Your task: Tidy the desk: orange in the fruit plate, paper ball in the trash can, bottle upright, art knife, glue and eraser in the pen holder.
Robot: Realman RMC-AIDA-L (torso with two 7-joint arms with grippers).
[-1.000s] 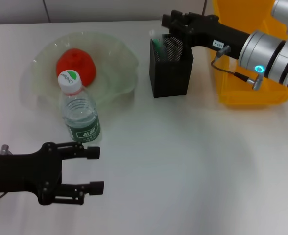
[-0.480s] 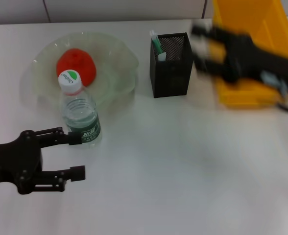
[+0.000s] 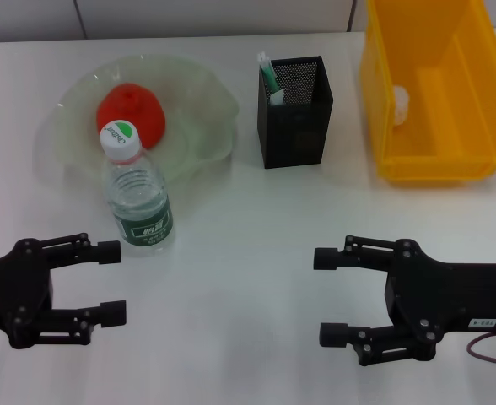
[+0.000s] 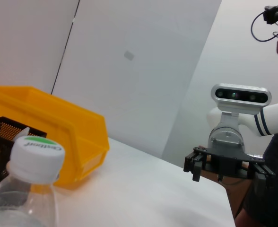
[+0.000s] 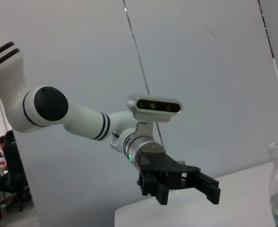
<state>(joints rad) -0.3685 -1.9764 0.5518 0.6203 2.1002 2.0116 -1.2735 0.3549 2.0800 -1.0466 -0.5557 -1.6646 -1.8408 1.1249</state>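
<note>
state: tidy looks complete | small clear plastic bottle [image 3: 137,190] upright before pale green ruffled glass fruit plate [image 3: 210,101], just ahead of left gripper [image 3: 111,282], the nearer arm | left gripper fingers apart, empty | right gripper [image 3: 329,296] fingers apart, empty, well apart from bottle

**Tabletop with both grippers low at the near edge**

The orange [image 3: 130,111] sits in the fruit plate [image 3: 199,93]; the bottle [image 3: 136,192] stands upright just before it. The pen holder [image 3: 294,111] is beside the trash can [image 3: 434,89], which holds the paper ball [image 3: 399,103]. The left gripper [image 3: 109,282] and right gripper [image 3: 328,295] hover, fingers apart.
</note>
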